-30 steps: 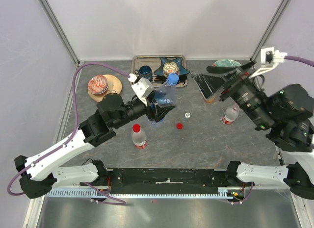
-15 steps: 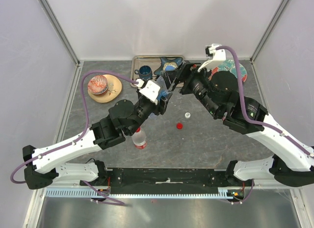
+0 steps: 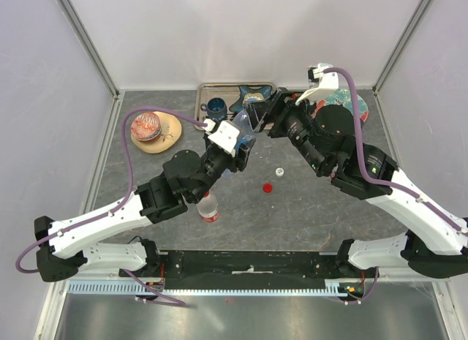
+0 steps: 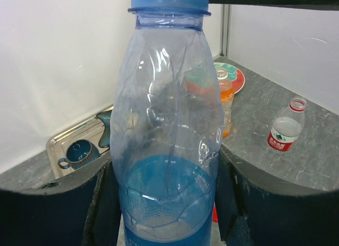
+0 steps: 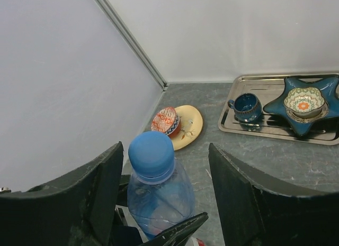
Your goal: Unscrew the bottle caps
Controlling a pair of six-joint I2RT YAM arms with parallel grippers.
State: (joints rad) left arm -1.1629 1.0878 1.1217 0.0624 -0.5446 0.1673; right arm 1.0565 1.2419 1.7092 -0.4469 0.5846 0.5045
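Note:
The blue-tinted bottle (image 4: 167, 124) stands upright, and my left gripper (image 4: 167, 203) is shut on its lower body. Its blue cap (image 5: 152, 153) sits screwed on, between the fingers (image 5: 103, 188) of my right gripper (image 5: 165, 166), which is open with a gap on both sides of the cap. From above, the right gripper (image 3: 256, 115) hides that cap. A loose red cap (image 3: 268, 186) and a white cap (image 3: 279, 171) lie on the table. A clear labelled bottle (image 3: 209, 208) stands by the left arm. An orange bottle (image 4: 226, 106) and another clear bottle (image 4: 286, 130) stand uncapped.
A metal tray (image 5: 233, 127) at the back holds a dark blue cup (image 5: 246, 107) and a star-shaped dish (image 5: 304, 106). A yellow plate (image 5: 188, 127) with a patterned bowl (image 5: 165, 120) lies at the back left. A green-rimmed plate (image 4: 235, 79) sits at the back right.
My right arm has swung in from the right side to stand over the blue bottle, and its jaws have narrowed around the cap. The left gripper keeps its hold on the bottle.

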